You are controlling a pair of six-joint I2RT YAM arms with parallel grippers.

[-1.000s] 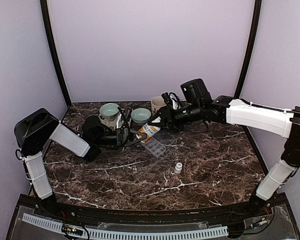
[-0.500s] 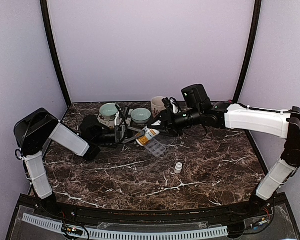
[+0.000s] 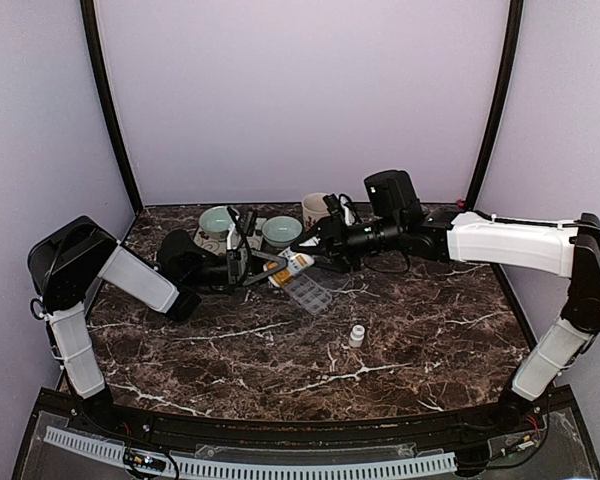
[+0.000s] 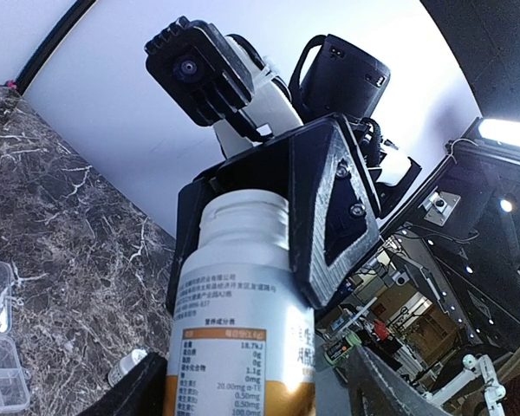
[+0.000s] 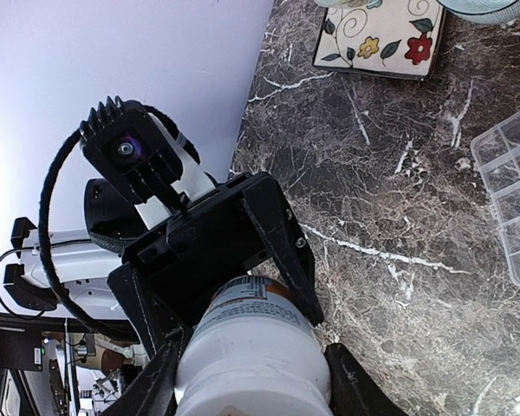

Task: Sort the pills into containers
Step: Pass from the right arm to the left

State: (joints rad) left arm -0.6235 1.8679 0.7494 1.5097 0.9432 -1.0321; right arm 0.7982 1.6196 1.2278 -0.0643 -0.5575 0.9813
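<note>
Table top [image 3: 430, 330]: dark marble-look slab, white-veined, slight sheen noted. Organiser box [image 3: 308, 294]: clear smooth plastic. Bottle [image 4: 243, 286]: smooth white plastic, printed paper label wrapped round. Right gripper fingers [image 4: 329, 199]: matt black plastic, faintly ridged. Bowls [image 3: 218, 220]: pale green, glazed. Arm shells [image 3: 500, 240]: smooth white plastic.

Your desk [image 3: 230, 350] is dark brown marble with white veins. Directly on it you have the clear compartmented organiser box [image 3: 308, 295] near the middle and a small white bottle [image 3: 356, 336] nearer you, apart from it. At the back are a floral mat [image 5: 381, 39] and a mug [image 3: 314, 209].
</note>
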